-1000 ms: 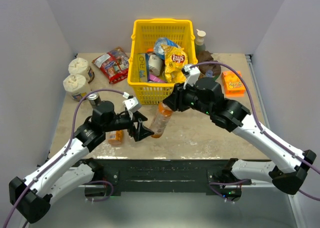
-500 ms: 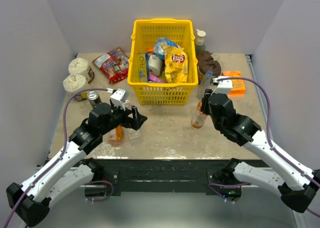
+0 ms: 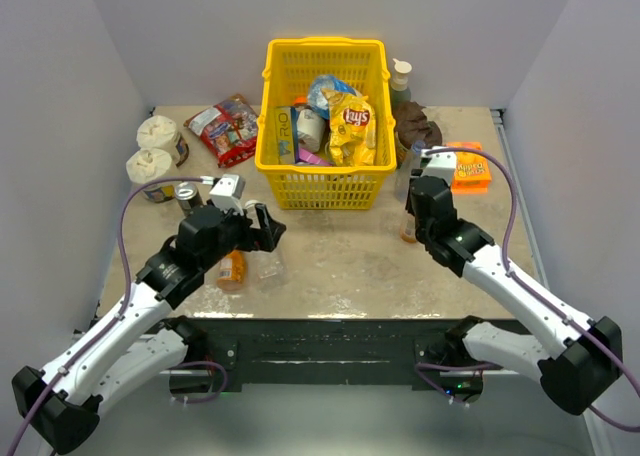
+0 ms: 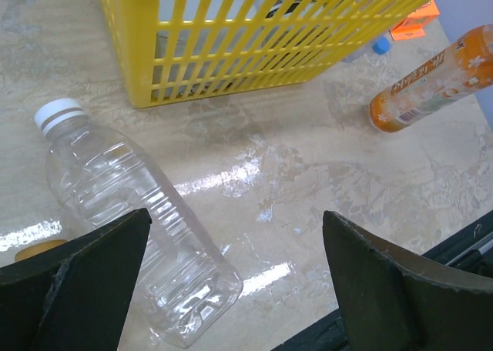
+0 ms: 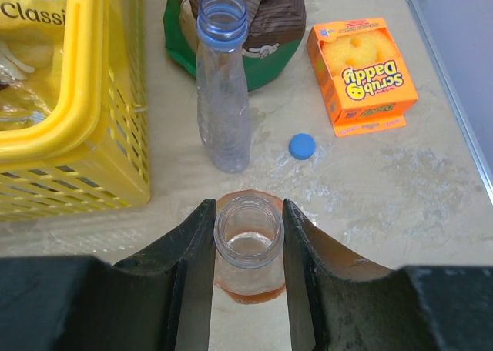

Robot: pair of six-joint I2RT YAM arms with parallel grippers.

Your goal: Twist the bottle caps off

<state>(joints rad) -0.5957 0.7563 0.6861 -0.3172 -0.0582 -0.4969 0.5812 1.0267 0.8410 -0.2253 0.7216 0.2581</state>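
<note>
My right gripper (image 3: 411,219) (image 5: 248,243) is shut on the neck of the tall orange-label bottle (image 5: 248,282), which stands upright with its mouth open and no cap. This bottle also shows in the left wrist view (image 4: 435,78). Just beyond it stands a clear bottle (image 5: 223,97) with an open blue-ringed mouth, and a blue cap (image 5: 303,145) lies on the table beside it. My left gripper (image 3: 266,230) (image 4: 236,212) is open and empty above a second clear bottle (image 4: 139,228), which lies on its side with a white cap (image 4: 58,114) on. The small orange juice bottle (image 3: 231,269) lies by it.
A yellow basket (image 3: 325,48) full of snacks stands at the middle back. An orange Scrub Daddy box (image 3: 467,166) and a brown-and-green bag (image 5: 239,58) are at the right. A dark can (image 3: 188,196), two white tubs (image 3: 157,134) and a red snack bag (image 3: 228,128) are at the left.
My right gripper carried the orange-label bottle from the table's middle to the right and stood it upright. My left gripper drew back to the left, above the lying clear bottle.
</note>
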